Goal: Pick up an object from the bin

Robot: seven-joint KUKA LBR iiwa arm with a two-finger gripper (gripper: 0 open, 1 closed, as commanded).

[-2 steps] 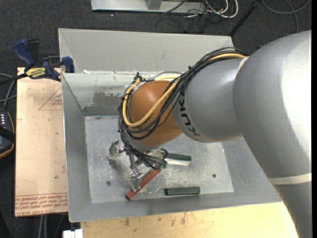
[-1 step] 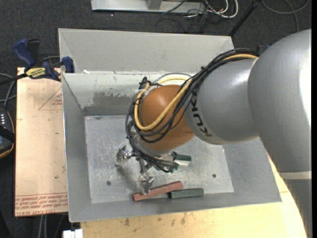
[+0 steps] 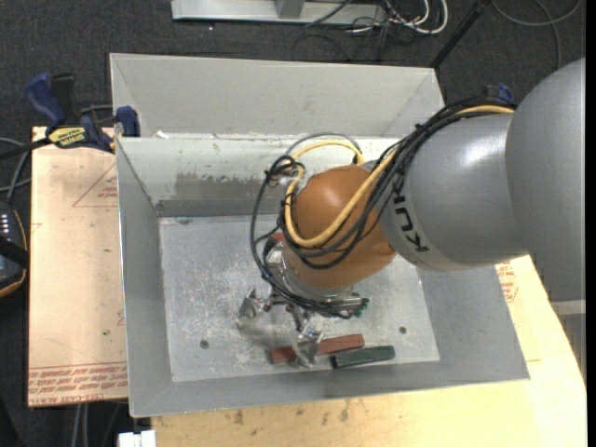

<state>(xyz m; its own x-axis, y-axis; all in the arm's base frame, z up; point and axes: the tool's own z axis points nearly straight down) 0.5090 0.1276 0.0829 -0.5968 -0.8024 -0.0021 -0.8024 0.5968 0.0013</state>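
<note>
The end effector [image 3: 296, 335] sits low near the front wall of the bin [image 3: 191, 282], at the left end of a red-brown stick [image 3: 339, 343] that lies beside a dark green pen [image 3: 365, 354]. Whether it is spread or pinching cannot be told. Step in hand: grasping. The next move calls for a firm grip and a vertical lift.

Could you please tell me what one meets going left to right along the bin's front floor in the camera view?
The bin's left wall → tool → dark green pen-like thing → bin's right wall. The reddish-brown stick overlaps the tool, so it is left out.
</note>
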